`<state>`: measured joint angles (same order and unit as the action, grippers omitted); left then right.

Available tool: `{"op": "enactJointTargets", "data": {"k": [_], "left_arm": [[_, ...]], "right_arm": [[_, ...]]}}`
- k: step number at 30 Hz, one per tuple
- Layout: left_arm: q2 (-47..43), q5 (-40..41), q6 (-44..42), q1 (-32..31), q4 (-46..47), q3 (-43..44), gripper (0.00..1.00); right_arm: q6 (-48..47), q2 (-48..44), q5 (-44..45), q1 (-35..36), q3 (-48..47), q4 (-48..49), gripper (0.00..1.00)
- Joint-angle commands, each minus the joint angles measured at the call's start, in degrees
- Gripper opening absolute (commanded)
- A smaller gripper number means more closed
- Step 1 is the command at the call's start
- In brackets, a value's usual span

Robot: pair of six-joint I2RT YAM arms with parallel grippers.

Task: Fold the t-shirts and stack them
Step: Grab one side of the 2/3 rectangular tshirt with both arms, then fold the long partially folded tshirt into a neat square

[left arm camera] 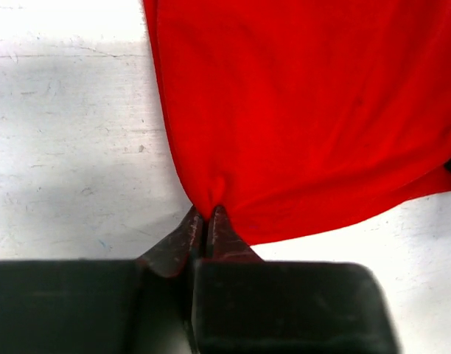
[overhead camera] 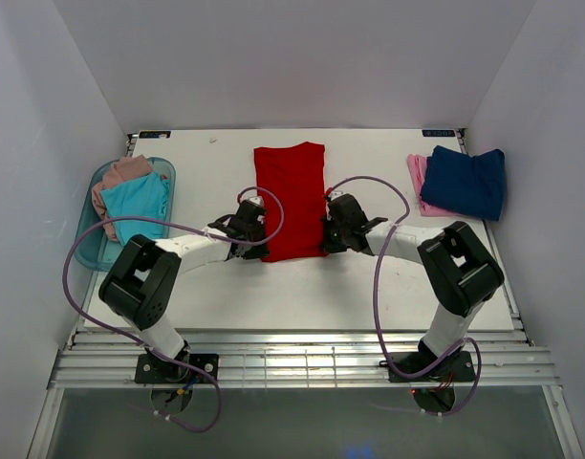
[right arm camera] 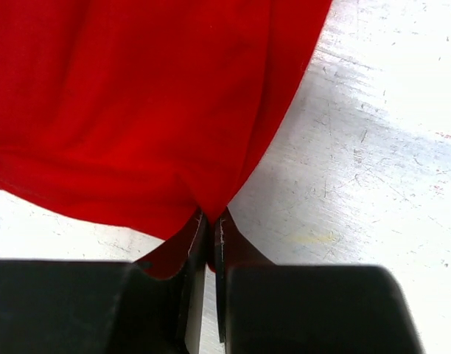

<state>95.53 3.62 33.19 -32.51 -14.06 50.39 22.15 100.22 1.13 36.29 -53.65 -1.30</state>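
Note:
A bright red t-shirt (overhead camera: 291,196) lies in a long narrow strip down the middle of the table. My left gripper (overhead camera: 255,232) is shut on its near left corner, and the cloth (left arm camera: 299,110) bunches into the closed jaws. My right gripper (overhead camera: 328,232) is shut on the near right corner, where the red cloth (right arm camera: 137,110) is pinched between the fingers. A navy blue t-shirt (overhead camera: 465,182) rests folded on a light pink one (overhead camera: 417,177) at the right. A turquoise shirt (overhead camera: 138,203) and a pink-beige shirt (overhead camera: 120,177) lie at the left.
A translucent teal tub (overhead camera: 90,229) at the left edge holds the turquoise and pink-beige shirts. White walls enclose the table on three sides. Purple cables loop from both arms over the near part of the table.

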Motion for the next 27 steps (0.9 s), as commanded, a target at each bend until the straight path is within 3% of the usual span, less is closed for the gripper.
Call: {"op": "enactJointTargets", "data": {"k": [1,11,17,23,27], "left_arm": [[2.7,-1.2,-1.6,-1.9,-10.1,-4.8,0.02],[-6.0,-2.5,2.3,-8.0,-20.0,-5.0,0.0],[-12.9,0.2,4.8,-10.6,-25.9,2.2,0.0],[-16.9,7.5,3.7,-10.6,-23.5,12.1,0.0],[-16.2,9.9,2.1,-10.6,-18.5,12.6,0.0]], "right_arm": [[-0.6,1.6,0.7,0.9,4.3,-8.9,0.08],[0.2,-12.7,1.0,6.1,11.5,-20.4,0.08],[4.5,-25.6,5.0,9.2,8.5,-28.0,0.08],[4.0,-26.7,12.8,9.2,0.4,-29.3,0.08],[2.5,-23.7,17.3,9.3,-2.8,-27.4,0.08]]}}
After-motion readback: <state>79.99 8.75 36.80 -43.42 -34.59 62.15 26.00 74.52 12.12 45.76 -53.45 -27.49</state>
